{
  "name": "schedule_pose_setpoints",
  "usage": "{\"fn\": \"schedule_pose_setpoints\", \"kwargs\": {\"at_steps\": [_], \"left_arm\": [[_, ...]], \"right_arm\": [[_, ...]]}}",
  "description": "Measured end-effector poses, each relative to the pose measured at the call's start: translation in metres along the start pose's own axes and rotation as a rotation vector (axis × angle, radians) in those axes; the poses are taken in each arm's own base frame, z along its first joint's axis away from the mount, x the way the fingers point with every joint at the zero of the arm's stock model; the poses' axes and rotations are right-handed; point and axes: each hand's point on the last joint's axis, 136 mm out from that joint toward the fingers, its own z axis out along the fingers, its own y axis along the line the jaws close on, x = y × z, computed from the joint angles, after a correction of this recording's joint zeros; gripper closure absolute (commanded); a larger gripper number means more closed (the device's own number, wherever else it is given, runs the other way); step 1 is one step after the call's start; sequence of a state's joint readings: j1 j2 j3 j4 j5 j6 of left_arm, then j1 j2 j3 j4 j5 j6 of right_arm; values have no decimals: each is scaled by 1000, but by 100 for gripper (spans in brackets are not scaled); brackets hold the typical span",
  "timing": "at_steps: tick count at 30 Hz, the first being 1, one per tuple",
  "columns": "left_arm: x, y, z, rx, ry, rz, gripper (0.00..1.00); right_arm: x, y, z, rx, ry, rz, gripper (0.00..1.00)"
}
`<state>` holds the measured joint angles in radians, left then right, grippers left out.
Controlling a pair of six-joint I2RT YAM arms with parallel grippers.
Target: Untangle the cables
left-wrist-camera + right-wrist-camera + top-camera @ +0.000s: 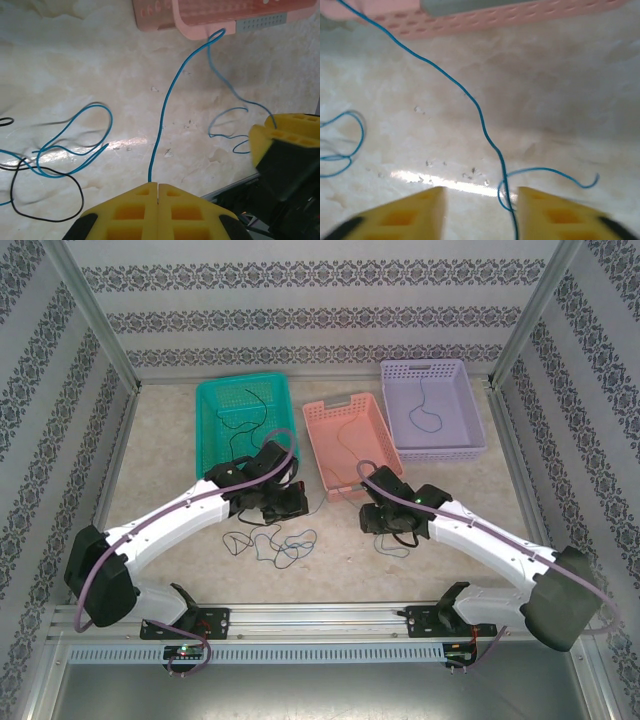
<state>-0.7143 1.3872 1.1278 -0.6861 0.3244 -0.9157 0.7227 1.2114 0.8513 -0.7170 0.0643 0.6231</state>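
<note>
1. Left wrist view: the left gripper (157,186) has its yellow fingers pressed together on the blue cable (165,105). From the fingertips this cable rises toward the corner of the pink basket (200,22), where it makes a small loop. To the left, a black cable (50,212) crosses other blue loops on the table (100,60).
2. Right wrist view: the fingers of the right gripper (481,192) stand apart. The blue cable passes between them, close to the right finger, but it is not pinched.
3. Top view: the loose bundle of cables (275,543) lies on the table between the two arms. Single cables lie in the teal basket (203,420) and the lilac basket (460,410).
4. Handling, as I judge it: the cable is very light, soft and probably slippery, so it will bend and not push. It is better to pinch it with the fingertips on a free, straight part, away from the crossings. A fast pull may drag the whole tangle.
</note>
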Motion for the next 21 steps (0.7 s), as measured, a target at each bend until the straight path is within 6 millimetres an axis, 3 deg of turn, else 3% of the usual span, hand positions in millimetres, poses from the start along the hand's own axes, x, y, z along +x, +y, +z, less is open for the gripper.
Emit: {"fn": "schedule_pose_setpoints", "kwargs": {"at_steps": [5, 11, 13, 21], "left_arm": [[1, 5, -5, -19, -13, -2, 100], [3, 13, -2, -42, -11, -6, 100], [3, 14, -2, -47, -12, -7, 100], [3, 12, -8, -32, -27, -2, 100]], "right_arm": [[-2, 3, -10, -57, -6, 61, 41], [-31, -29, -48, -119, -149, 307, 43], [-32, -43, -54, -127, -187, 407, 47], [15, -96, -10, -20, -102, 851, 61]]}}
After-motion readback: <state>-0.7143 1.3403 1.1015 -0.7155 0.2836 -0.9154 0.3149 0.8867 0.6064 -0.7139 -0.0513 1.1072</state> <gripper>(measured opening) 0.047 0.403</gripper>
